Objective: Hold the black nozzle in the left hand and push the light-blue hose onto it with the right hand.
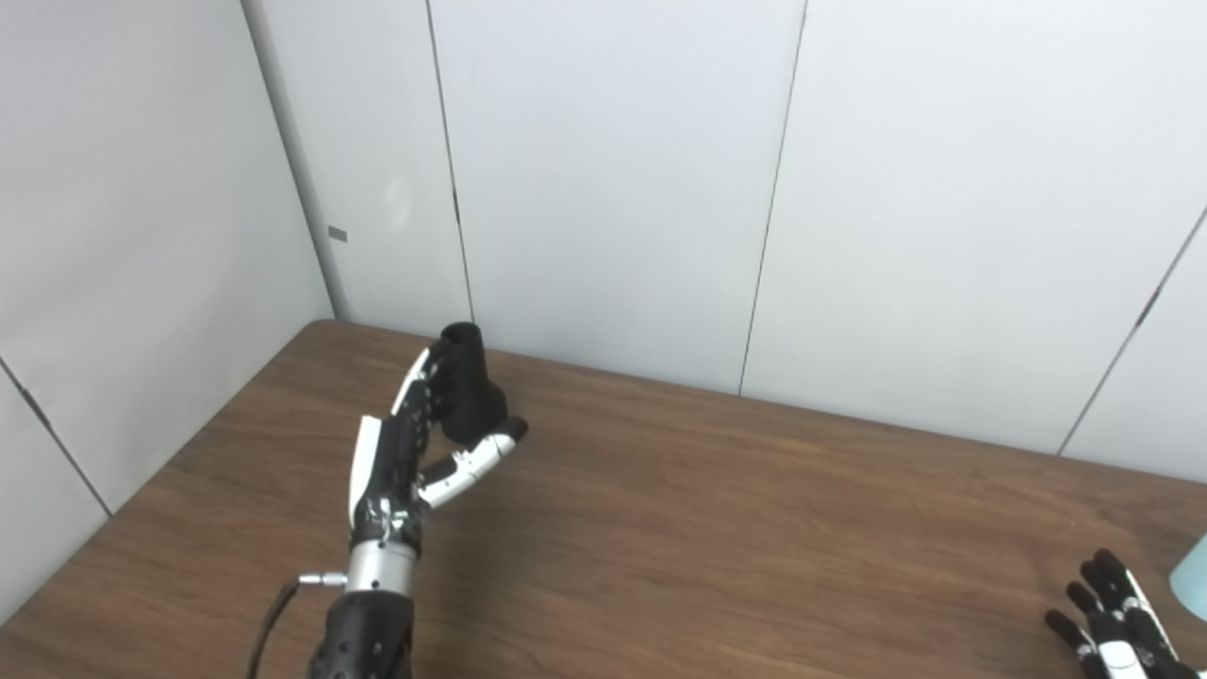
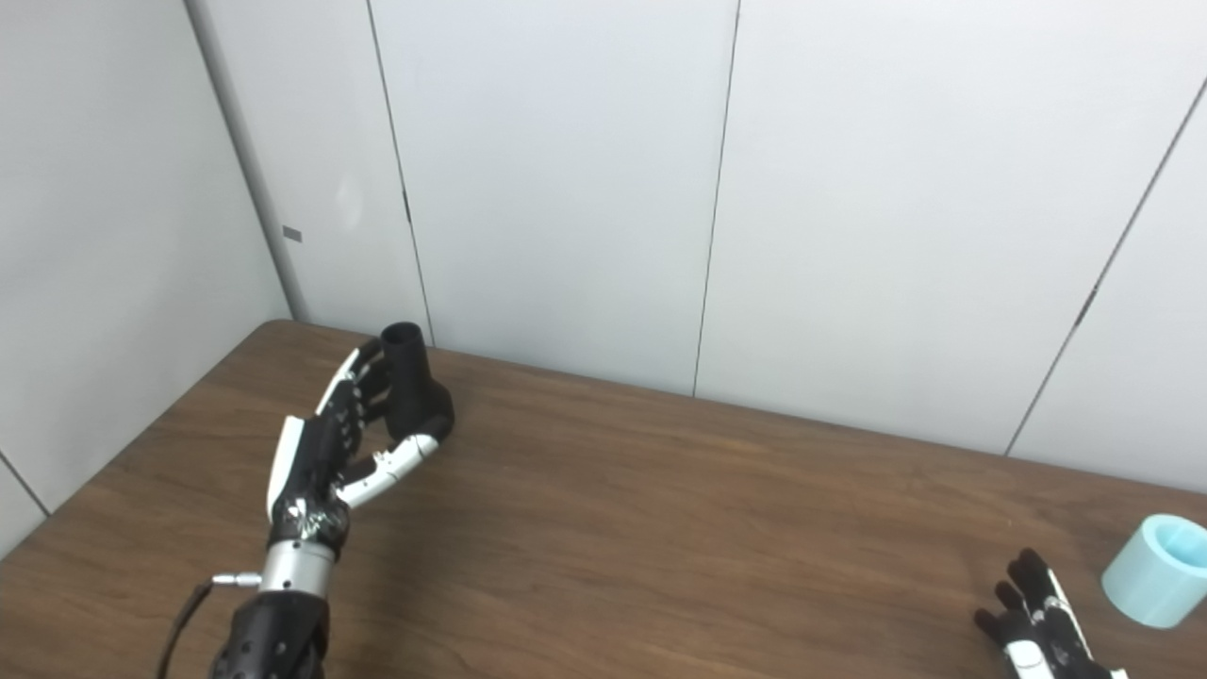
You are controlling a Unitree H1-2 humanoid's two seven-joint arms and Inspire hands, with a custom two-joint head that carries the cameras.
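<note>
My left hand sits left of centre, fingers and thumb open beside the black nozzle — matte, round open mouth on a narrow neck, flaring to a wider body, standing upright. Fingers are at its left side, the white-and-black thumb reaches across in front of its base. Brown wood-grain table below, smooth grey wall panels behind. At the lower right edge, the light-blue hose — a short, thick-walled hollow cylinder, smooth, standing upright on the table. My right hand is just left of it, not touching, black fingers straight and slightly apart, holding nothing; its palm is cut off by the frame.
</note>
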